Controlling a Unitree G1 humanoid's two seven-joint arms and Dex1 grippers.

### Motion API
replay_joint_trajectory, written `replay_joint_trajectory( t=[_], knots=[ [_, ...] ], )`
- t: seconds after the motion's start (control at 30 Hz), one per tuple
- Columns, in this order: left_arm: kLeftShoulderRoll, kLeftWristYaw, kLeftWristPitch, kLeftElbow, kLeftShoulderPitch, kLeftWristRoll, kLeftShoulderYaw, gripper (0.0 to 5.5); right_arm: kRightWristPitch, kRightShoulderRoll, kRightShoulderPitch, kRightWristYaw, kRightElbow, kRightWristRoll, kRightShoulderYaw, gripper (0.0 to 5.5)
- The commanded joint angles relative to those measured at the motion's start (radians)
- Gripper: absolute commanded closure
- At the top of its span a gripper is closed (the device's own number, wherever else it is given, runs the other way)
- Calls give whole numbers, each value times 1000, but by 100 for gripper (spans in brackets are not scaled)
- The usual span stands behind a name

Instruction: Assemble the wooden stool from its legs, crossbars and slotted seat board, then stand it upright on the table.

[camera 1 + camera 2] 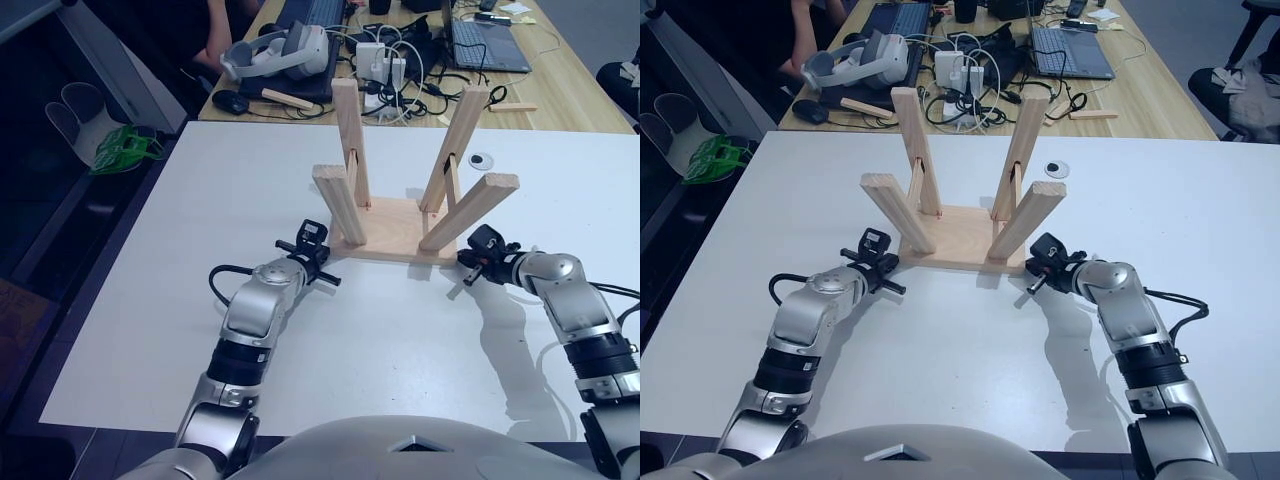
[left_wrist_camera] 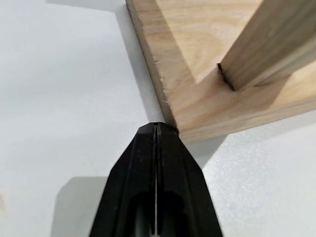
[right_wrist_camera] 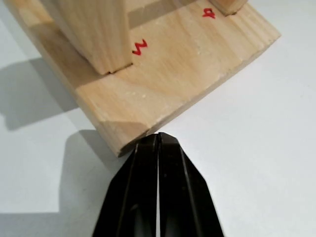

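The wooden stool rests upside down on the white table point(image 1: 200, 200): its seat board point(image 1: 392, 228) lies flat and its legs point(image 1: 346, 135) point upward, splayed outward. My left gripper point(image 1: 316, 252) is shut, its tip touching the board's near left corner point(image 2: 170, 123). At the near right corner point(image 3: 126, 143) my right gripper point(image 1: 470, 262) is also shut, with its tip against the board's edge. Red marks point(image 3: 139, 48) are drawn beside the leg slots. Neither gripper holds anything.
A small white-and-black disc point(image 1: 482, 159) lies on the table behind the stool. Beyond the far edge stands a wooden desk point(image 1: 560, 100) with a headset point(image 1: 285, 52), cables, laptops and loose wooden pieces point(image 1: 288, 98). Green and white items point(image 1: 120, 148) sit off the table's left side.
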Motion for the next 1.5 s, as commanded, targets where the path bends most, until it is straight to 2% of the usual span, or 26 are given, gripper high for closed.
replay_joint_trajectory(
  t=[0.03, 0.63, 1.5],
  knots=[
    [-34, -98, -16, -47, 9, -77, -39, 548, -56, 31, 7, 72, -41, 79, 1, 550],
    [-22, -266, -12, -173, 87, -226, 14, 548, 0, 31, 94, 180, -138, 262, -110, 550],
    [-68, -316, -105, -195, 96, -405, 89, 548, 202, 95, 60, 190, -202, 498, -254, 550]
  ],
)
